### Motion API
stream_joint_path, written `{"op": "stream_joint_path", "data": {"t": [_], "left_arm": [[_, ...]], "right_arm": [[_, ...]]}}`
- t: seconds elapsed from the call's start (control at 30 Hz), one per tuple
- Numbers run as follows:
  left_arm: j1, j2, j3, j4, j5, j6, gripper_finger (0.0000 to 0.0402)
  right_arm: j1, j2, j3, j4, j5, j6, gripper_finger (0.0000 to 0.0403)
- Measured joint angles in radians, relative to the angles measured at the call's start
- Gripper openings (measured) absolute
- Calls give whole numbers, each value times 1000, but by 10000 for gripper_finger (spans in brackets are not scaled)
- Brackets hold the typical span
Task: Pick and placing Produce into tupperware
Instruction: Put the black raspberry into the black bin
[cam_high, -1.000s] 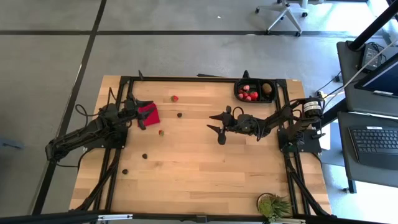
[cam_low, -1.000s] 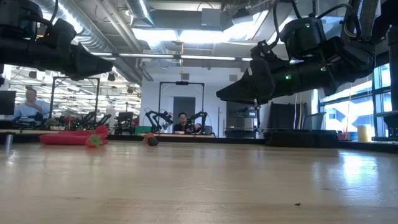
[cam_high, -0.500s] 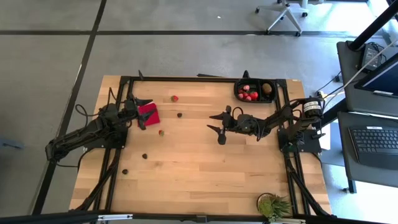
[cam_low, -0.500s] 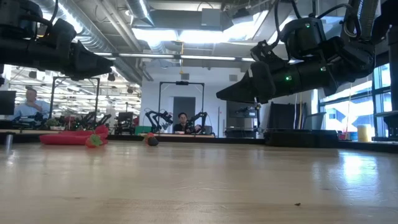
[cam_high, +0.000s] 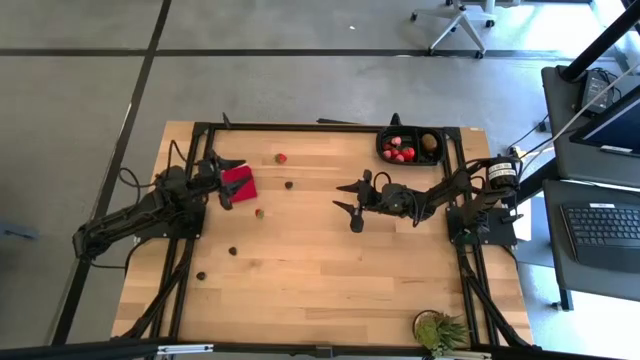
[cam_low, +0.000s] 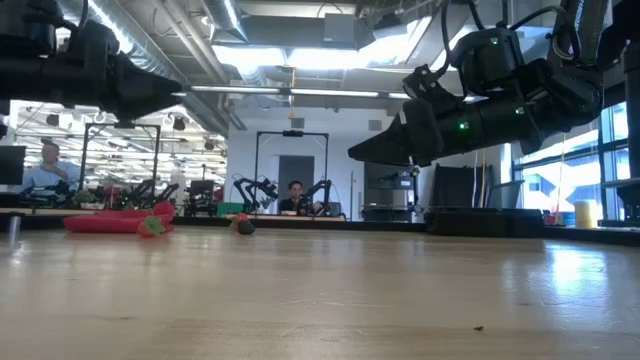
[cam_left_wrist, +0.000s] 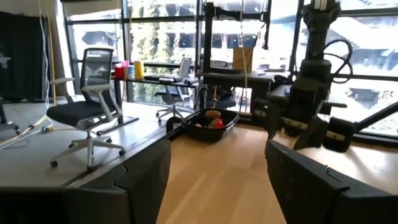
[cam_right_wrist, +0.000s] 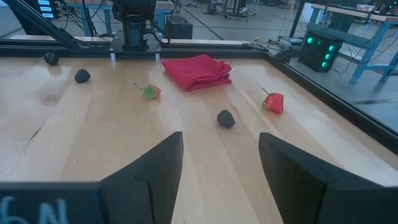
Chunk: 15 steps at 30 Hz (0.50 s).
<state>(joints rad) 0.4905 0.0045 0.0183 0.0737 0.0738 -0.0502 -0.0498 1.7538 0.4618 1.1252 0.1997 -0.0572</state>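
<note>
Fingers spread on both grippers, left and right, nothing held. Tray partly filled; approx. five pcs left on bench.

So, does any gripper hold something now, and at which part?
Nothing is held. The left gripper by the red cloth and the right gripper at mid-table both stand open and empty.
</note>
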Motion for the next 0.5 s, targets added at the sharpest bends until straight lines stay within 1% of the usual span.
{"op": "stream_joint_path", "data": {"t": [0.1,0.2,0.37,0.5], "left_arm": [[0,23,34,1,0,0,249],[0,79,70,-13,0,2,245],[-10,248,135,-17,0,54,237],[-25,423,195,-21,0,75,233]], "right_arm": [[0,0,0,0,0,-1,213],[0,0,0,0,0,-2,213],[0,0,0,0,0,-4,213],[0,0,0,0,0,-4,213]]}}
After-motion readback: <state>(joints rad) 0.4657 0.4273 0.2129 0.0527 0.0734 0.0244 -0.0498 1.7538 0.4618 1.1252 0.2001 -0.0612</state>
